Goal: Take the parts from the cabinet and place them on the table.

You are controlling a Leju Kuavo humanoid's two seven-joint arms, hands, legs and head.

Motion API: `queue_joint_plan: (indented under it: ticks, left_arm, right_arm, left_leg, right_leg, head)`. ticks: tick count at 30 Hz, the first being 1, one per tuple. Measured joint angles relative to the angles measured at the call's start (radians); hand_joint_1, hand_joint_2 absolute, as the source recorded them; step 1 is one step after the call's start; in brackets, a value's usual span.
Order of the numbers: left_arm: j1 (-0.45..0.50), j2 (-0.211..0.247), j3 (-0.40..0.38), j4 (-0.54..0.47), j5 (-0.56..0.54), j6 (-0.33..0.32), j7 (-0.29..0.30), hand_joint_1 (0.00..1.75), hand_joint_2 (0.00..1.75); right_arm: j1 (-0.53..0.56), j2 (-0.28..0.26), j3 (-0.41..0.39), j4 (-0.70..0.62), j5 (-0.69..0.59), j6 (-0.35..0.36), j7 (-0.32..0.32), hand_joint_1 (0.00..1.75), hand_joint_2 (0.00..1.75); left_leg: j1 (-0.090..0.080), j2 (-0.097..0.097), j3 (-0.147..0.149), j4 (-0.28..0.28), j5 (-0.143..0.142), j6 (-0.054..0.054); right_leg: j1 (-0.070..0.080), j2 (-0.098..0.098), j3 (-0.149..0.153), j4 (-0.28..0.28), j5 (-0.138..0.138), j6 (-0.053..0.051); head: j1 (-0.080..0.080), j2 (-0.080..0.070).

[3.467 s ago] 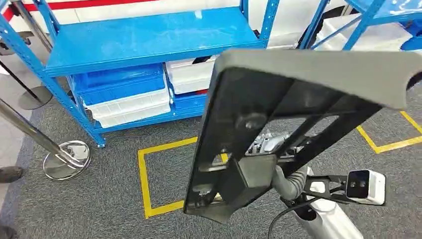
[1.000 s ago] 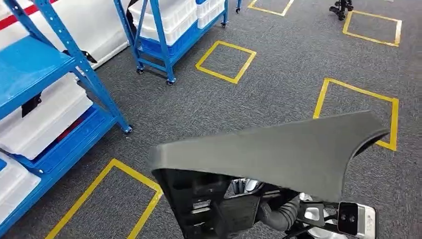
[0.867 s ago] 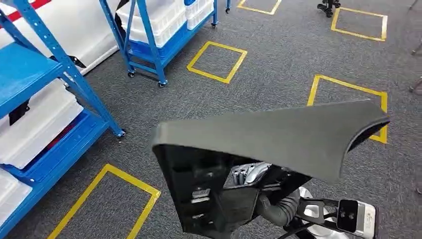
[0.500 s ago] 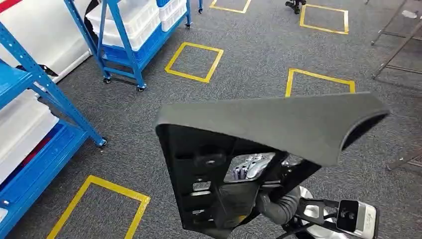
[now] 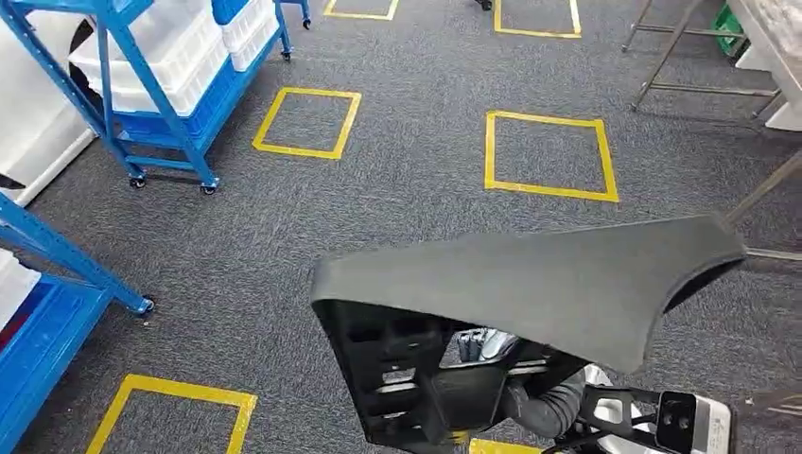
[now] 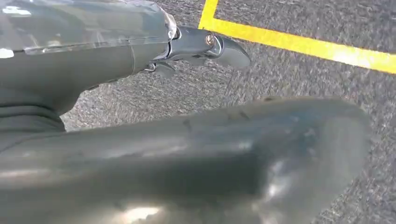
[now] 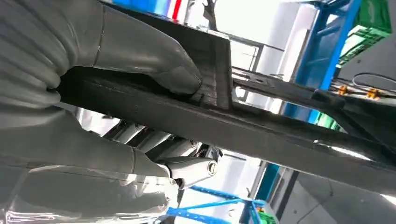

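Note:
A large dark grey trim part (image 5: 530, 284), with a smooth curved shell and a black ribbed frame beneath, fills the lower middle of the head view. My right hand (image 5: 487, 345) grips the frame from below, its silver fingers showing through the openings. In the right wrist view the thumb (image 7: 140, 60) presses on a black bar of the part (image 7: 280, 140) while the fingers (image 7: 187, 165) wrap under it. My left hand (image 6: 140, 140) hangs over the grey carpet and holds nothing, with one finger (image 6: 210, 44) stretched out.
A blue wheeled rack with white bins (image 5: 161, 57) stands at the upper left. A blue shelf frame (image 5: 57, 255) is at the left edge. Yellow taped squares (image 5: 549, 151) mark the carpet. Metal table legs (image 5: 676, 47) and a table corner (image 5: 775, 28) are at the top right.
The whole view has swung as the camera turned. The blue shelves slid off to the left and table legs came in at the top right. The part stays in my right hand.

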Motion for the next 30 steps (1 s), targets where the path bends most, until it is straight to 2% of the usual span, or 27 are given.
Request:
queue_joint_plan:
  ticks: [1, 3, 4, 5, 6, 7, 8, 9, 10, 12, 13, 14, 15, 16, 17, 18, 19, 20, 21, 22, 23, 24, 25, 26, 28, 29, 30]
  left_arm:
    - [0.0, -0.002, 0.0, 0.0, 0.005, 0.003, 0.001, 0.0, 0.0]
    - [0.002, -0.001, 0.0, 0.0, 0.012, 0.008, 0.003, 0.0, 0.0]
    - [0.006, -0.002, 0.0, 0.0, 0.015, 0.011, 0.003, 0.0, 0.0]
    - [0.008, -0.002, 0.001, 0.0, 0.015, 0.013, 0.003, 0.0, 0.0]
    - [0.009, -0.002, 0.003, 0.0, 0.015, 0.014, 0.001, 0.0, 0.0]
    - [0.008, -0.003, 0.006, 0.0, 0.015, 0.014, -0.001, 0.0, 0.0]
    - [0.008, -0.003, 0.007, 0.0, 0.015, 0.014, -0.003, 0.0, 0.0]
    - [0.009, -0.003, 0.008, 0.0, 0.015, 0.014, -0.006, 0.0, 0.0]
    - [0.01, -0.003, 0.009, 0.0, 0.015, 0.014, -0.008, 0.0, 0.0]
    - [0.014, -0.005, 0.013, 0.0, 0.015, 0.013, -0.013, 0.0, 0.0]
    - [0.014, -0.006, 0.016, 0.0, 0.015, 0.013, -0.014, 0.0, 0.0]
    - [0.012, -0.007, 0.019, 0.0, 0.015, 0.013, -0.014, 0.0, 0.0]
    - [0.009, -0.01, 0.022, 0.0, 0.015, 0.014, -0.015, 0.0, 0.0]
    - [0.008, -0.01, 0.024, 0.0, 0.015, 0.014, -0.016, 0.0, 0.0]
    - [0.011, -0.01, 0.024, 0.0, 0.015, 0.015, -0.016, 0.0, 0.0]
    - [0.015, -0.01, 0.024, 0.0, 0.015, 0.015, -0.016, 0.0, 0.0]
    - [0.018, -0.011, 0.024, 0.0, 0.015, 0.016, -0.016, 0.0, 0.0]
    - [0.019, -0.011, 0.024, 0.0, 0.015, 0.016, -0.016, 0.0, 0.0]
    - [0.017, -0.011, 0.024, 0.0, 0.014, 0.016, -0.016, 0.0, 0.0]
    - [0.015, -0.011, 0.024, 0.0, 0.014, 0.016, -0.016, 0.0, 0.0]
    - [0.013, -0.012, 0.024, 0.0, 0.013, 0.016, -0.016, 0.0, 0.0]
    - [0.012, -0.013, 0.024, 0.0, 0.013, 0.016, -0.014, 0.0, 0.0]
    - [0.012, -0.012, 0.024, 0.0, 0.01, 0.016, -0.012, 0.0, 0.0]
    - [0.011, -0.012, 0.024, 0.0, 0.01, 0.013, -0.008, 0.0, 0.0]
    - [0.005, -0.011, 0.023, 0.0, 0.01, 0.01, -0.001, 0.0, 0.0]
    - [0.0, -0.011, 0.023, 0.0, 0.01, 0.01, 0.001, 0.0, 0.0]
    - [-0.004, -0.01, 0.023, 0.0, 0.01, 0.01, 0.001, 0.0, 0.0]
  right_arm:
    - [-0.002, -0.001, -0.003, 0.0, 0.0, 0.004, 0.006, 1.64, 1.75]
    - [-0.001, -0.001, -0.011, 0.001, -0.002, 0.01, 0.014, 1.64, 1.75]
    - [0.0, -0.001, -0.018, 0.004, -0.005, 0.015, 0.016, 1.64, 1.75]
    - [0.0, -0.001, -0.022, 0.008, -0.012, 0.02, 0.018, 1.64, 1.75]
    - [0.0, -0.001, -0.029, 0.013, -0.021, 0.024, 0.02, 1.64, 1.75]
    - [0.0, -0.001, -0.037, 0.018, -0.028, 0.031, 0.021, 1.64, 1.75]
    - [0.0, -0.001, -0.042, 0.021, -0.031, 0.034, 0.021, 1.64, 1.75]
    - [0.0, -0.001, -0.048, 0.026, -0.036, 0.04, 0.021, 1.64, 1.75]
    - [-0.001, -0.001, -0.052, 0.032, -0.04, 0.045, 0.016, 1.64, 1.75]
    - [0.007, -0.001, -0.063, 0.043, -0.042, 0.063, -0.001, 1.64, 1.75]
    - [0.013, -0.001, -0.068, 0.047, -0.042, 0.071, -0.008, 1.64, 1.75]
    - [0.015, 0.0, -0.071, 0.049, -0.042, 0.077, -0.012, 1.64, 1.75]
    - [0.017, 0.001, -0.075, 0.052, -0.041, 0.084, -0.013, 1.64, 1.75]
    - [0.014, 0.001, -0.078, 0.053, -0.04, 0.094, -0.014, 1.64, 1.75]
    - [0.011, 0.001, -0.08, 0.054, -0.04, 0.1, -0.014, 1.64, 1.75]
    - [0.009, 0.004, -0.081, 0.055, -0.038, 0.104, -0.013, 1.64, 1.75]
    - [0.006, 0.004, -0.082, 0.055, -0.033, 0.104, -0.011, 1.64, 1.75]
    - [0.003, 0.004, -0.082, 0.054, -0.023, 0.103, -0.007, 1.64, 1.75]
    - [0.003, 0.004, -0.081, 0.052, -0.012, 0.101, -0.002, 1.64, 1.75]
    - [0.005, 0.004, -0.079, 0.048, -0.001, 0.096, -0.002, 1.64, 1.75]
    - [0.004, 0.004, -0.076, 0.042, 0.005, 0.091, -0.002, 1.64, 1.75]
    - [0.001, 0.005, -0.071, 0.036, 0.006, 0.079, -0.002, 1.64, 1.75]
    - [-0.011, 0.005, -0.064, 0.037, -0.002, 0.064, -0.004, 1.64, 1.75]
    - [-0.024, 0.005, -0.057, 0.037, -0.016, 0.046, -0.004, 1.64, 1.75]
    - [-0.052, 0.004, -0.043, 0.039, -0.055, 0.014, -0.005, 1.64, 1.75]
    - [-0.061, 0.005, -0.037, 0.039, -0.067, 0.0, -0.003, 1.64, 1.75]
    - [-0.07, 0.005, -0.029, 0.039, -0.074, -0.012, -0.002, 1.64, 1.75]
  left_leg:
    - [0.001, -0.035, -0.024, 0.056, -0.037, -0.002]
    - [0.001, -0.058, -0.098, 0.214, -0.111, -0.006]
    - [0.001, -0.061, -0.13, 0.279, -0.128, -0.007]
    - [0.001, -0.061, -0.142, 0.295, -0.118, -0.006]
    - [0.001, -0.062, -0.13, 0.261, -0.086, -0.003]
    - [0.001, -0.066, -0.099, 0.188, -0.038, 0.0]
    - [0.002, -0.081, -0.06, 0.101, 0.009, 0.003]
    - [0.004, -0.128, -0.029, 0.025, 0.04, 0.007]
    - [0.007, -0.159, -0.018, -0.006, 0.029, 0.012]
    - [0.0, -0.14, -0.019, -0.007, 0.028, 0.02]
    - [-0.003, -0.13, -0.017, -0.008, 0.031, 0.026]
    - [0.003, -0.119, -0.014, -0.019, 0.038, 0.036]
    - [0.006, -0.103, -0.011, -0.027, 0.046, 0.044]
    - [0.003, -0.094, -0.011, -0.031, 0.049, 0.05]
    - [-0.001, -0.08, -0.012, -0.031, 0.049, 0.054]
    - [-0.004, -0.066, -0.013, -0.03, 0.048, 0.054]
    - [-0.006, -0.051, -0.015, -0.03, 0.048, 0.055]
    - [-0.007, -0.036, -0.015, -0.029, 0.047, 0.056]
    - [-0.007, -0.025, -0.015, -0.029, 0.046, 0.054]
    - [-0.007, -0.015, -0.014, -0.029, 0.045, 0.053]
    - [-0.007, -0.005, -0.012, -0.028, 0.042, 0.051]
    - [-0.007, 0.003, -0.009, -0.026, 0.039, 0.046]
    - [-0.016, 0.013, -0.009, -0.023, 0.034, 0.038]
    - [-0.017, 0.022, -0.008, -0.02, 0.03, 0.034]
    - [-0.016, 0.044, -0.005, -0.021, 0.029, 0.025]
    - [-0.015, 0.056, -0.002, -0.022, 0.027, 0.019]
    - [-0.011, 0.038, -0.003, -0.015, 0.017, 0.01]
  right_leg:
    - [-0.001, 0.007, -0.001, 0.0, 0.001, -0.005]
    - [0.001, 0.027, -0.003, 0.001, 0.002, -0.01]
    - [0.003, 0.04, -0.004, 0.002, 0.002, -0.01]
    - [0.004, 0.052, -0.004, 0.003, 0.003, -0.01]
    - [0.004, 0.065, -0.004, 0.004, 0.003, -0.01]
    - [0.004, 0.078, -0.003, 0.006, 0.003, -0.009]
    - [0.003, 0.09, -0.003, 0.007, 0.003, -0.008]
    - [0.002, 0.099, -0.004, 0.008, 0.004, -0.005]
    - [0.008, 0.111, -0.009, 0.014, 0.006, 0.002]
    - [-0.001, 0.134, -0.018, 0.009, 0.014, 0.018]
    - [-0.004, 0.145, -0.019, 0.005, 0.018, 0.025]
    - [0.0, 0.156, -0.021, 0.004, 0.021, 0.033]
    - [-0.004, 0.124, -0.024, 0.016, 0.011, 0.031]
    - [0.001, 0.071, -0.044, 0.055, -0.021, 0.034]
    - [0.0, 0.046, -0.078, 0.128, -0.065, 0.037]
    - [-0.003, 0.035, -0.115, 0.212, -0.104, 0.041]
    - [-0.006, 0.03, -0.147, 0.282, -0.128, 0.044]
    - [-0.007, 0.027, -0.158, 0.311, -0.128, 0.046]
    - [-0.009, 0.024, -0.144, 0.29, -0.108, 0.048]
    - [-0.01, 0.02, -0.109, 0.231, -0.074, 0.048]
    - [-0.01, 0.011, -0.061, 0.143, -0.036, 0.046]
    - [-0.009, -0.024, -0.003, 0.046, -0.003, 0.043]
    - [0.006, -0.069, 0.013, 0.007, -0.022, 0.037]
    - [0.004, -0.049, 0.008, 0.007, -0.015, 0.026]
    - [0.008, -0.025, 0.002, 0.008, -0.016, 0.019]
    - [0.009, -0.013, 0.002, 0.004, -0.012, 0.013]
    - [0.002, -0.003, 0.008, -0.004, -0.006, 0.004]
  head:
    - [0.0, 0.0]
    - [0.0, 0.0]
    - [0.0, 0.0]
    - [0.0, 0.0]
    - [0.0, 0.0]
    - [0.0, 0.0]
    - [0.0, 0.0]
    - [0.0, 0.0]
    - [0.0, 0.0]
    - [0.0, 0.0]
    - [0.0, 0.0]
    - [0.0, 0.0]
    - [0.0, 0.0]
    - [0.0, 0.0]
    - [0.0, 0.0]
    - [0.0, 0.0]
    - [0.0, 0.0]
    - [0.0, 0.0]
    - [0.0, 0.0]
    - [0.0, 0.0]
    - [0.0, 0.0]
    - [0.0, 0.0]
    - [0.0, 0.0]
    - [0.0, 0.0]
    - [0.0, 0.0]
    - [0.0, 0.0]
    - [0.0, 0.0]
